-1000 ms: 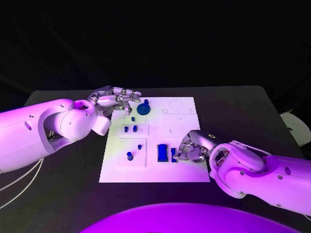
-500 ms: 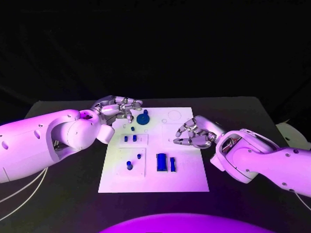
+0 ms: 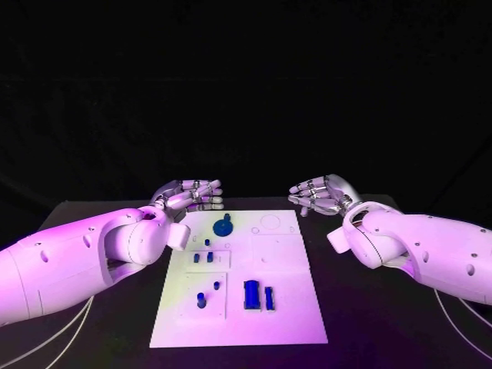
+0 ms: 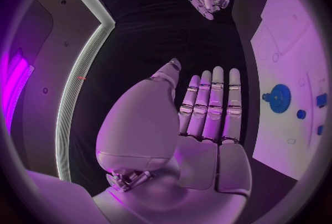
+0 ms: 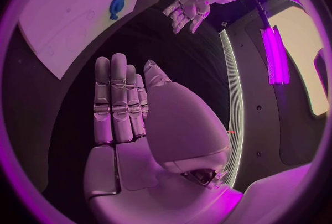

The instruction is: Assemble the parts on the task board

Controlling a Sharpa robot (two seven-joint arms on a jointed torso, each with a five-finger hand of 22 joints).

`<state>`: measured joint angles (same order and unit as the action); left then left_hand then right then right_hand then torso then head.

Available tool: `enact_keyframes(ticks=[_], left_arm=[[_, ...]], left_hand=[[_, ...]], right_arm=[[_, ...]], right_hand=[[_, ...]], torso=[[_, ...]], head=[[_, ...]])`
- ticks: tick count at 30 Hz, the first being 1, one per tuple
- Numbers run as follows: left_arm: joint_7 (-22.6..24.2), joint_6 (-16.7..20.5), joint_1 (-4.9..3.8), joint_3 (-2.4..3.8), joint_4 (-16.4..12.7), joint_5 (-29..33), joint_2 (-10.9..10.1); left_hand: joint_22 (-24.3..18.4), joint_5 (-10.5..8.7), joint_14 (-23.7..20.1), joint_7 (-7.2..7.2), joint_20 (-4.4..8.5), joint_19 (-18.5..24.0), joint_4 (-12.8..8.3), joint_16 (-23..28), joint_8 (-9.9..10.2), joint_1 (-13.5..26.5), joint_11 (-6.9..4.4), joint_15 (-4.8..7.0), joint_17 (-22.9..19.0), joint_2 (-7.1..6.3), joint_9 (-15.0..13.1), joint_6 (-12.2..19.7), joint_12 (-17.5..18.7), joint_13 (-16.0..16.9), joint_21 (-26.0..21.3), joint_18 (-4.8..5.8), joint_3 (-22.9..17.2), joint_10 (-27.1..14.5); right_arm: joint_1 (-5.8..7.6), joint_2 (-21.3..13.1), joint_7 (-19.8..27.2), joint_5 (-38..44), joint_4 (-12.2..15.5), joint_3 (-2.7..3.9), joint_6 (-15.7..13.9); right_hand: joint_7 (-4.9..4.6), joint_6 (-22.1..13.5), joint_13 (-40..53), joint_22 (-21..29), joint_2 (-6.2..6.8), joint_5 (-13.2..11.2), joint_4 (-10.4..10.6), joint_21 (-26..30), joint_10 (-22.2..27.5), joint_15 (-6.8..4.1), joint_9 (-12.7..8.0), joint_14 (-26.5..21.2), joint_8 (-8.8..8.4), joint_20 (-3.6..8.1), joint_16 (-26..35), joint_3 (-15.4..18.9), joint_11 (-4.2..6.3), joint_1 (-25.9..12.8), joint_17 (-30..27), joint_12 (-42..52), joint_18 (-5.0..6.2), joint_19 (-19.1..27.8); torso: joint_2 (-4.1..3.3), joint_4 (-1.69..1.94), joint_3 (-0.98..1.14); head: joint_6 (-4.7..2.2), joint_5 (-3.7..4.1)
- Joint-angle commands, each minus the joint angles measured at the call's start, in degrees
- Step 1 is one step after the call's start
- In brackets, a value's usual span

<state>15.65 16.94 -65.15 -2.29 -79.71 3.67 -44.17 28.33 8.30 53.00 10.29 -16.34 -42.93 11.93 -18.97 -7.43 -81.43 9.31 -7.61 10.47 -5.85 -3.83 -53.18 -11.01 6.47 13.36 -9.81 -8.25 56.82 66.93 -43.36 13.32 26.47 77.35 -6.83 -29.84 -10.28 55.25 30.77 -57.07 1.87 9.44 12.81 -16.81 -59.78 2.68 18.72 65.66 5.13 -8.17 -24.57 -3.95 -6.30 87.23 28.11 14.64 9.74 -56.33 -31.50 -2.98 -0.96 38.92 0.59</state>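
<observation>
Both wrist views show flat palms with straight fingers, holding nothing: the left hand [image 3: 188, 194] and right hand [image 3: 321, 194] flank the far end of the task board [image 3: 285, 307], lower centre, long axis running away from the robot, blue parts [image 3: 251, 294] on it.

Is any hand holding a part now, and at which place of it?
Nothing is held. The left hand and the right hand are empty, fingers straight, off the task board.

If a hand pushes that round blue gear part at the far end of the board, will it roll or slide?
The blue gear looks flat on the task board, so it would probably slide, not roll. Small and plastic-looking, likely light and stiff.
</observation>
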Motion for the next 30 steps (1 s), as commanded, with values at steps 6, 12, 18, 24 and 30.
enact_keyframes(ticks=[6,12,18,24,30], left_arm=[[7.03,5.97,1.15,0.04,4.28,3.91,2.97],[4.17,4.20,1.32,0.00,4.64,2.40,3.27],[5.87,8.10,1.95,0.39,2.11,1.37,2.63],[9.29,16.00,3.21,1.18,-3.00,-0.72,1.33],[12.76,23.99,4.48,1.98,-8.18,-2.83,0.01]], left_hand=[[-8.52,0.34,-1.64,-1.40,-0.39,1.90,0.47,12.52,1.71,-2.23,1.64,-2.26,-4.40,1.88,0.16,1.24,4.54,-2.90,-9.20,2.90,4.38,-1.99],[-16.15,-2.33,-17.95,-4.30,5.03,14.35,-3.74,18.97,7.43,24.03,-1.98,0.75,-10.47,5.85,3.83,17.89,11.01,-6.47,-13.36,4.56,8.25,-19.82],[-18.85,-3.67,-25.64,-5.64,7.48,20.65,-5.45,18.97,7.43,36.67,-3.55,2.23,-10.47,5.85,3.83,25.59,11.01,-6.47,-13.36,5.43,8.25,-27.90],[-20.90,-8.30,-31.56,-10.29,9.41,25.47,-6.78,18.97,7.43,46.27,-4.80,3.40,-10.47,5.85,3.83,31.54,11.01,-6.47,-13.36,9.81,8.25,-34.17],[-22.57,-8.30,-36.40,-10.29,10.96,29.40,-7.89,18.97,7.43,54.23,-9.31,7.61,-10.47,5.85,3.83,36.41,11.01,-6.47,-13.36,9.81,8.25,-39.26]], right_arm=[[0.16,3.75,9.37,-15.49,-6.78,0.10,9.45],[0.08,3.88,6.53,-12.04,-6.83,0.16,5.40],[-1.28,2.84,8.50,-14.90,-2.97,1.49,1.50],[-3.96,0.80,12.40,-20.55,4.64,4.09,-6.21],[-6.20,-0.90,15.65,-25.27,10.98,6.27,-12.63]], right_hand=[[-2.03,-0.67,-15.46,16.47,1.44,0.74,-1.77,13.20,1.40,4.66,-5.03,-6.81,-1.55,-5.69,16.83,-1.44,-2.80,-2.05,-12.66,-9.49,0.61,8.25],[2.07,-18.02,-23.14,33.44,-1.87,-2.30,-6.53,16.81,19.41,2.70,-10.85,-24.62,-5.13,-1.72,24.57,3.95,-0.05,-30.24,-20.12,-14.64,-2.93,24.12],[3.87,-26.18,-24.91,38.73,-1.87,-3.88,-8.05,16.81,28.29,1.54,-12.62,-33.63,-5.13,0.44,24.57,3.95,1.35,-42.81,-21.95,-14.64,-3.87,31.16],[5.25,-32.42,-26.16,42.67,-1.87,-5.06,-12.81,16.81,35.05,-2.68,-13.93,-40.50,-5.13,2.10,24.57,3.95,6.30,-52.31,-23.28,-14.64,-4.50,36.55],[10.28,-37.61,-30.77,45.93,-1.87,-9.44,-12.81,16.81,40.65,-2.68,-18.72,-46.20,-5.13,3.48,24.57,3.95,6.30,-60.22,-28.11,-14.64,-5.37,41.04]], torso=[[1.74,-0.12,0.67],[1.46,0.00,0.57],[0.74,1.88,0.82],[0.32,2.98,0.96],[0.32,2.98,0.96]], head=[[-2.78,-1.03],[-2.76,-0.98],[-3.88,-0.73],[-4.55,-0.59],[-4.55,-0.59]])
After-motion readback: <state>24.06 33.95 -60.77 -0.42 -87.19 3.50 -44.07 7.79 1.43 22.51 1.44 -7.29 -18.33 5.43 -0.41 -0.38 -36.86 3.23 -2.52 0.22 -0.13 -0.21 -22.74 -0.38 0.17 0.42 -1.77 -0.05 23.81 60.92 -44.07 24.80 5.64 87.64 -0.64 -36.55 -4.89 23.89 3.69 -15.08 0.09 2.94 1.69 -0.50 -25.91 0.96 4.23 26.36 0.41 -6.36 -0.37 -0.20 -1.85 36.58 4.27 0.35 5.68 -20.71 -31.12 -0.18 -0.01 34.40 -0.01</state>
